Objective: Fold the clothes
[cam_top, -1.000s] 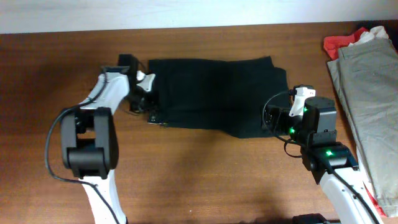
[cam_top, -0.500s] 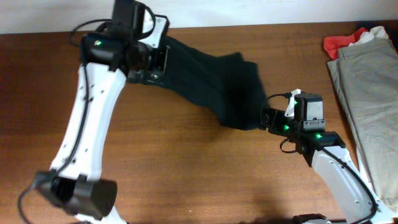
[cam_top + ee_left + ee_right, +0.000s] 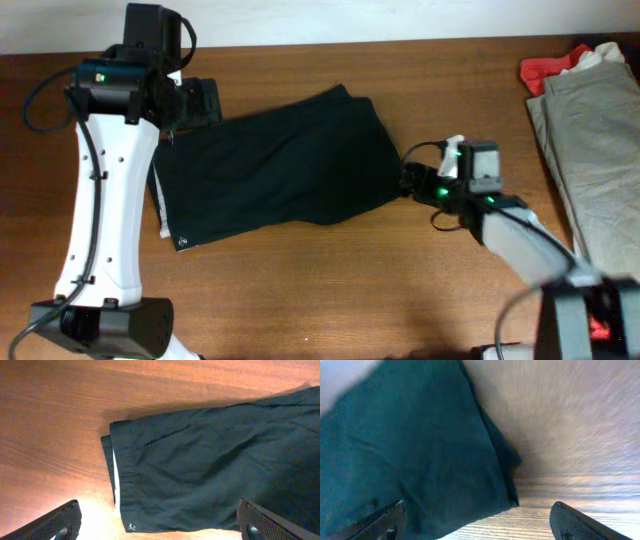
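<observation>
The clothes point(image 3: 275, 170), a black garment, lie flat and slanted on the wooden table point(image 3: 330, 290). A pale lining strip point(image 3: 160, 205) shows at their left edge. My left gripper point(image 3: 198, 101) hovers open above the garment's upper left corner. In the left wrist view the clothes point(image 3: 210, 470) and their pale strip point(image 3: 116, 477) lie below the open left gripper point(image 3: 157, 525), with nothing between its fingers point(image 3: 60, 522). My right gripper point(image 3: 413, 183) stands open at the garment's right end. In the right wrist view the clothes point(image 3: 410, 455) reach under the open right gripper point(image 3: 480, 522).
Beige trousers point(image 3: 590, 150) lie along the table's right side, with a red cloth point(image 3: 545, 68) at their far end. The table's back edge meets a white wall point(image 3: 400, 20). Bare wood runs along the front.
My left gripper lifted the garment's left end, swung it toward the back left and opened, letting it drop. The clothes now lie flat and further left. The right gripper followed left, staying open.
</observation>
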`<state>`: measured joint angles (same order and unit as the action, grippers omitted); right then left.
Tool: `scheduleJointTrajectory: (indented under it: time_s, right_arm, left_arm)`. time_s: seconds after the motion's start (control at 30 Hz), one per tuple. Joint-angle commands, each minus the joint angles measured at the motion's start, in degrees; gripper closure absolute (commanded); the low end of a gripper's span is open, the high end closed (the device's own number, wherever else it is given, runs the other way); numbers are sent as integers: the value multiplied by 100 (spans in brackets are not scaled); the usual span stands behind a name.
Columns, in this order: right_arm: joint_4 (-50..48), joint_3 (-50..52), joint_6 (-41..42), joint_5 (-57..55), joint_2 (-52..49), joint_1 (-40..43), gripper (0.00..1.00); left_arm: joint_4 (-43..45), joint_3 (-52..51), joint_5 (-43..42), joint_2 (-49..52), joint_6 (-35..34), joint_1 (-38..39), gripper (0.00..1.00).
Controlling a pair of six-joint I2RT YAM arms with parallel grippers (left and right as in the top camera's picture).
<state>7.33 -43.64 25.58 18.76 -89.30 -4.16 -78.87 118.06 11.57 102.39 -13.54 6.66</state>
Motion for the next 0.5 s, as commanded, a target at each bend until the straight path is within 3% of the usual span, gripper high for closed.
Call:
scheduleJointTrajectory:
  time_s: [0.0, 0.17, 0.2, 0.3, 0.37, 0.47]
  right_arm:
    - [35, -455, 411, 203, -752, -417, 5]
    - [-35, -664, 839, 129, -1198, -667, 7]
    - [-59, -664, 839, -122, -1213, -664, 16]
    - [-120, -664, 839, -804, -1211, -658, 68]
    - [-116, -710, 837, -1023, -1211, -597, 96]
    - [70, -931, 833, -1025, -1150, -225, 96]
  left_arm:
    - [-164, -103, 111, 297, -125, -7, 1]
    - [-350, -103, 111, 647, -122, -7, 1]
    - [-345, -103, 111, 702, -122, -7, 1]
    - [-350, -103, 111, 743, -122, -7, 1]
    - [-352, -103, 111, 743, -122, -7, 1]
    - [-376, -103, 111, 743, -122, -7, 1]
